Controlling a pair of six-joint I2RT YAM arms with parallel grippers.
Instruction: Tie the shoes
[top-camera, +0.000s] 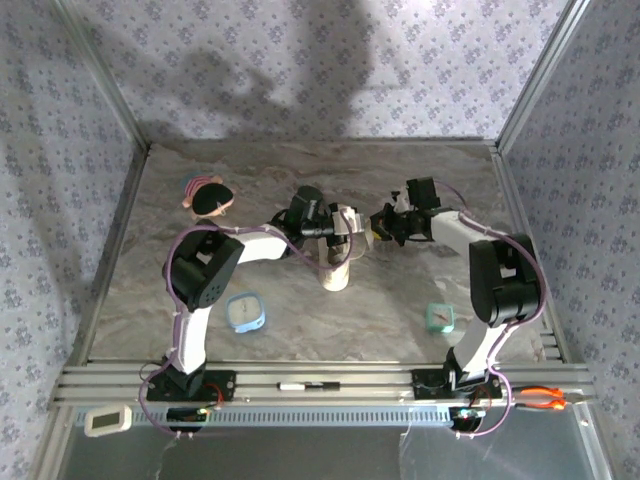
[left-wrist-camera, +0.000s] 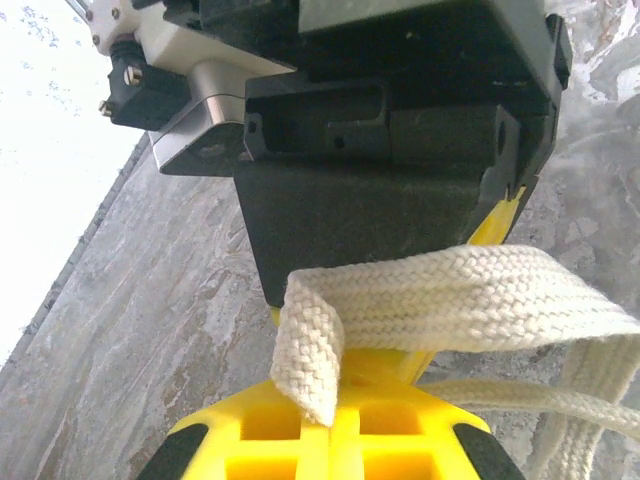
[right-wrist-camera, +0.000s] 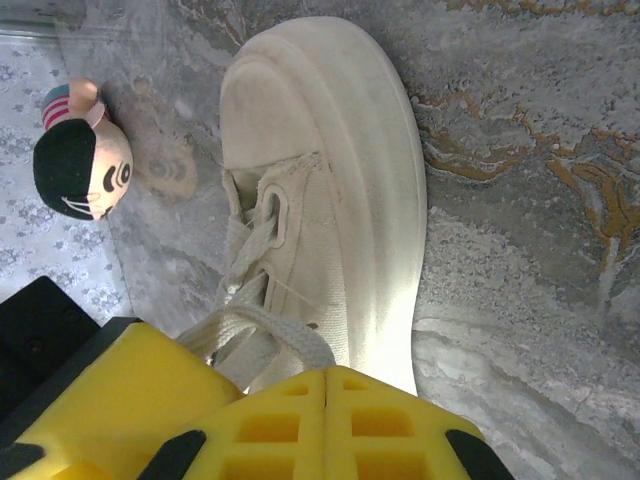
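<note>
On marbled table (top-camera: 260, 170): left gripper (left-wrist-camera: 330, 425), right gripper (right-wrist-camera: 325, 400) pinch woven laces (left-wrist-camera: 450, 295) (cream canvas shoe (right-wrist-camera: 330, 150)).

Tabletop (top-camera: 400, 290): grey-brown marbled sheet w/ alu frame round it. Approx centre: cream low-top shoe (top-camera: 337, 272) resting on it. Far-left: small doll head (top-camera: 210, 196), dark hair, pink trim, well apart from shoe. Near-left: light-blue square item (top-camera: 245, 312) w/ round white face. Near-right: smaller teal square item (top-camera: 438, 318). Both lie flat, each well apart from shoe. Near edge: alu rails (top-camera: 150, 380) w/ black-and-white marker (top-camera: 305, 385) lying along them.
</note>
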